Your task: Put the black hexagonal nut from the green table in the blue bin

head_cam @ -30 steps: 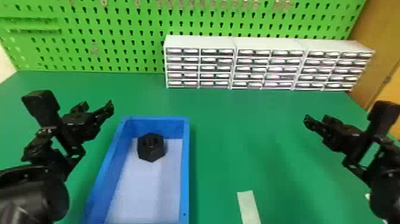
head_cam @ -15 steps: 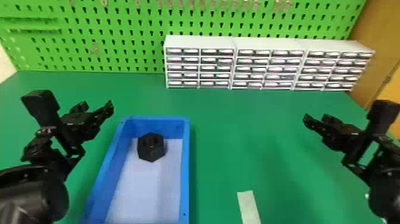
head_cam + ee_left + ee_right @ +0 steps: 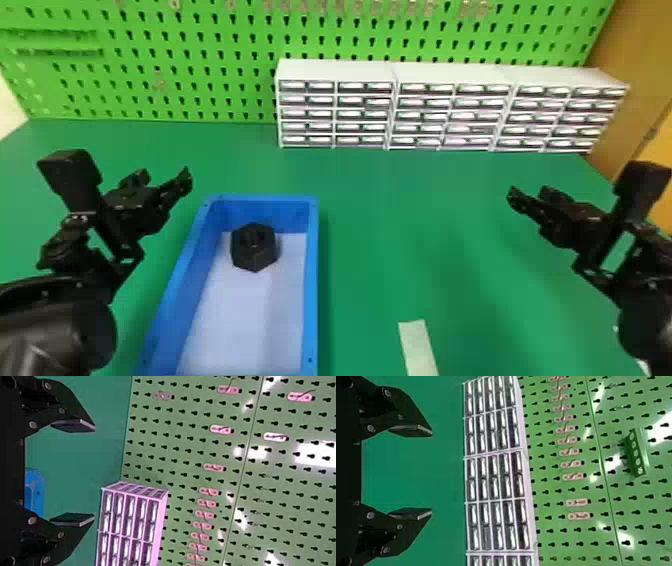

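Black hexagonal nut (image 3: 254,247) lies, apparently flat, toward far end of blue bin (image 3: 311,280); left gripper (image 3: 94,472) and right gripper (image 3: 432,473) hang open, empty, placement presumably being complete.

One green table (image 3: 400,215), flat-topped, is spanning the work area. One blue rectangular bin (image 3: 311,280), pale-floored, is sitting on it, left of centre, its near end running out of frame. One black hexagonal nut (image 3: 254,257) is lying inside, towards the far wall. One pale flat strip (image 3: 417,345) is lying right of the bin, apart from it. Three white drawer cabinets (image 3: 335,70) are standing side by side at the back. One bright green slotted pegboard (image 3: 200,65) is rising behind them. Two black grippers: the left (image 3: 164,176) is hanging near the bin's far left corner; the right (image 3: 530,192) is hanging well apart, towards the right edge.
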Tool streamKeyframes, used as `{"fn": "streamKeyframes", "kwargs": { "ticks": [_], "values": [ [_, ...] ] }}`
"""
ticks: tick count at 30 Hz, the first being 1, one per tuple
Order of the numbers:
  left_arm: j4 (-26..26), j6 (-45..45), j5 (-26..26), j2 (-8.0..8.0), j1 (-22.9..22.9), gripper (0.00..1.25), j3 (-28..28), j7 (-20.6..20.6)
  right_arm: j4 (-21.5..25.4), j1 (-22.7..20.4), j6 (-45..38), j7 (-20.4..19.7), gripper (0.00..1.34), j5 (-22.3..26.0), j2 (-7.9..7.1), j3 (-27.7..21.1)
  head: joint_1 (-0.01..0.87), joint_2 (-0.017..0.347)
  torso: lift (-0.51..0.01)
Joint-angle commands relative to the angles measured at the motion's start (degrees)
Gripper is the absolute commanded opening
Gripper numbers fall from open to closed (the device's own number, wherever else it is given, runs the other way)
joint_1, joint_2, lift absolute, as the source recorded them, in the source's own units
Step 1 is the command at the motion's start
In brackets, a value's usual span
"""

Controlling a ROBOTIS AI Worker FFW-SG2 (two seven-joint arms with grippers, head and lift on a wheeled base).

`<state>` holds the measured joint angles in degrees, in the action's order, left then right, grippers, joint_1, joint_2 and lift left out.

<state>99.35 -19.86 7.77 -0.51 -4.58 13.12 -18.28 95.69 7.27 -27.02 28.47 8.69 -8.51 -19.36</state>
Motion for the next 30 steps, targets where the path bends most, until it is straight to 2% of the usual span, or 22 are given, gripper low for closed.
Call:
{"fn": "streamKeyframes", "kwargs": {
  "ticks": [1, 30],
  "values": [
    [-0.04, 0.0, 0.05, -0.02, 0.01, 0.79, -0.02, 0.0, -0.07, 0.11, 0.04, 0.0, 0.79, 0.01, -0.02, 0.02, 0.691, 0.009, -0.097],
    [0.05, 0.17, -0.03, -0.02, 0.01, 0.79, -0.2, 0.18, -0.86, 0.37, 0.74, 0.0, 0.79, 0.18, -0.02, 0.46, 0.691, 0.009, -0.097]
  ]
}}
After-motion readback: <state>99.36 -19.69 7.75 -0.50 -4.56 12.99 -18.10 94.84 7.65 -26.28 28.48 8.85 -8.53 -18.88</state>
